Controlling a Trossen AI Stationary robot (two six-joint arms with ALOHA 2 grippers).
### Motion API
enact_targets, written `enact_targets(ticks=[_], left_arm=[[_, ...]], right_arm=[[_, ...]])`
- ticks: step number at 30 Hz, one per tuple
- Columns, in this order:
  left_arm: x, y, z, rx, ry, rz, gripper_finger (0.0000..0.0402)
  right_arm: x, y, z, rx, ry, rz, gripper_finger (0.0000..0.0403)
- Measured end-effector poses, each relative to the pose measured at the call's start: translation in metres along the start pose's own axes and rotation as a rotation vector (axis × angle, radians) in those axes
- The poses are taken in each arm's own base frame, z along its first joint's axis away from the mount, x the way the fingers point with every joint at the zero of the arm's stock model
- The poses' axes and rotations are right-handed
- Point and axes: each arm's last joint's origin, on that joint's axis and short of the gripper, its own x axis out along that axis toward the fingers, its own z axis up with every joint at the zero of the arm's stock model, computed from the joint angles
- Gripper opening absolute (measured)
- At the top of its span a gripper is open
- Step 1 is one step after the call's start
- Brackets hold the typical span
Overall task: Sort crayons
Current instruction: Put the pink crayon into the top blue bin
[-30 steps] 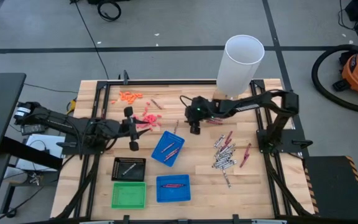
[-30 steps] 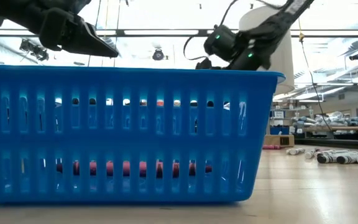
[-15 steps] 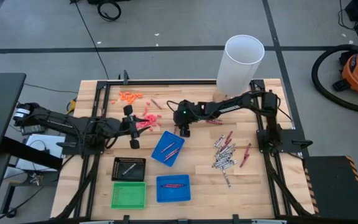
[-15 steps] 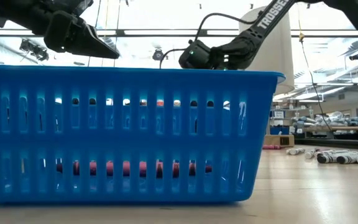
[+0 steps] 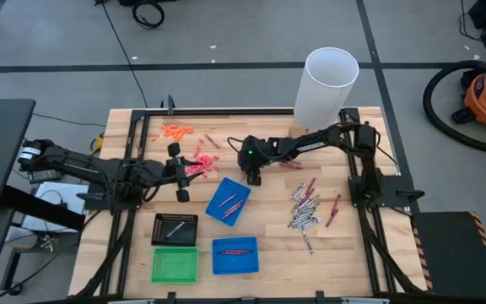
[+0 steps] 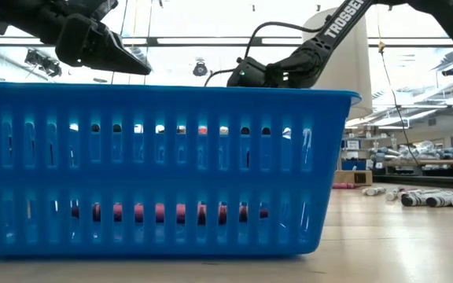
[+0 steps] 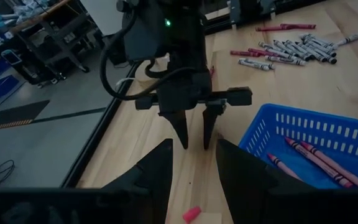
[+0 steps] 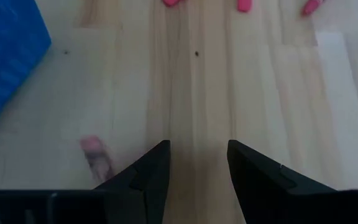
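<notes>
Beside the tilted blue slatted plastic tray (image 5: 228, 201), the right gripper (image 5: 252, 178) hangs open over bare wood, the loose grey and maroon crayons (image 5: 307, 207) off to its right.

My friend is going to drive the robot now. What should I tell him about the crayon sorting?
Right gripper: open, empty, pointing down over bare wood beside the tilted blue tray.
Left gripper: open, empty, waiting near the pink bits.
Done: a few red crayons lie in the tilted blue tray, more in the second blue tray at the front, and one grey crayon in the black tray. The green tray looks empty.
Left: the loose crayon pile of grey and red ones on the right side of the table, plus a stray red crayon beside it.
</notes>
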Motion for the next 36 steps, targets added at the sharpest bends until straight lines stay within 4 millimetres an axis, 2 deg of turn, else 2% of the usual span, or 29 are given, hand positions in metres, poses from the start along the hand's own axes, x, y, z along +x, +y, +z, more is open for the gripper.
enact_targets(ticks=[6,10,13,16,21,27,36], left_arm=[[0.000,0.000,0.000,-0.001,-0.001,-0.001,0.0133],[0.000,0.000,0.000,0.000,0.001,-0.001,0.0133],[0.000,0.000,-0.001,0.000,0.006,-0.002,0.0133],[0.000,0.000,-0.001,0.003,0.011,-0.003,0.0133],[0.000,0.000,-0.001,-0.012,0.011,-0.003,0.0133],[-0.001,-0.002,-0.001,-0.034,0.010,-0.011,0.0133],[-0.001,-0.002,-0.001,-0.033,0.007,-0.015,0.0133]], right_arm=[[-0.010,-0.005,0.000,0.013,0.019,-0.031,0.0169],[-0.038,-0.007,0.008,0.040,0.027,-0.051,0.0169],[-0.060,0.008,0.009,0.066,0.088,-0.021,0.0169],[-0.070,0.030,0.013,0.085,0.094,0.011,0.0169],[-0.060,0.057,0.014,0.034,0.080,-0.042,0.0169],[-0.045,0.052,-0.011,0.101,0.052,-0.067,0.0162],[-0.039,0.058,-0.027,0.183,0.022,-0.068,0.0148]])
